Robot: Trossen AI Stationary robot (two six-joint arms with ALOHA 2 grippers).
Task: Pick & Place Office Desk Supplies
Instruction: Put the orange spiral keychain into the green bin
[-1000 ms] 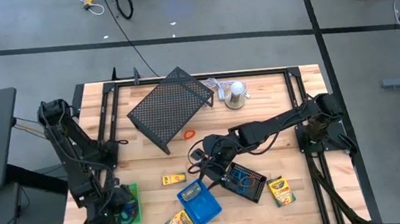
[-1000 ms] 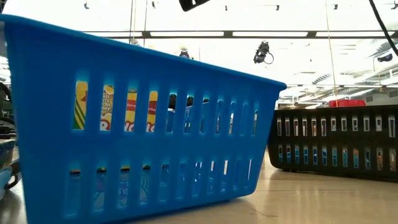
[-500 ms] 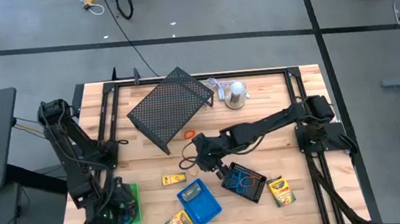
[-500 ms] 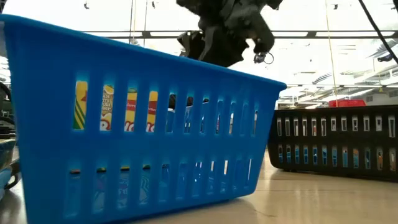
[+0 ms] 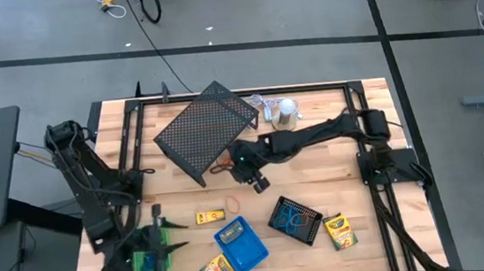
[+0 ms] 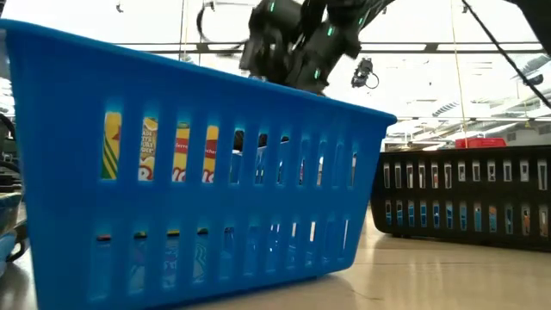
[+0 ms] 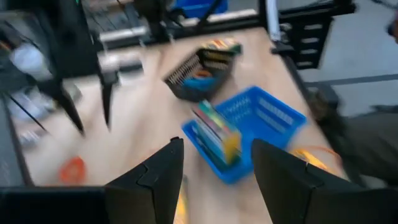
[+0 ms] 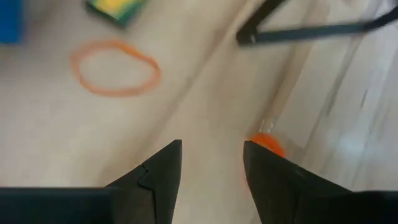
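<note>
My right gripper (image 5: pixel 238 172) hangs open over the table's middle, by the near corner of the large black mesh rack (image 5: pixel 206 132); a small orange thing (image 8: pixel 268 144) lies just beyond its fingertips. An orange elastic loop (image 8: pixel 115 68) lies flat, nearer the front edge. My left gripper (image 5: pixel 168 232) stands open above the green tray (image 5: pixel 150 260) at the near left and holds nothing. The blue tray (image 5: pixel 241 245) holds a crayon box (image 7: pixel 217 127). In the black mesh tray (image 5: pixel 294 218) lie coloured loops. Three more crayon boxes (image 5: pixel 210 217) (image 5: pixel 215 269) (image 5: pixel 338 230) lie flat on the table.
A silver dome-shaped thing (image 5: pixel 284 114) with a white cord stands at the far edge, right of the rack. In the low view the blue tray (image 6: pixel 198 172) fills the foreground, with the right gripper (image 6: pixel 293 43) above and behind it. Bare wood lies along the right side.
My right gripper has gone from beside the black mesh tray toward the far edge and left, to the rack's near corner, and has come lower. The orange loop now shows on the table where it stood. My left gripper has risen off the green tray and turned toward the table's right.
</note>
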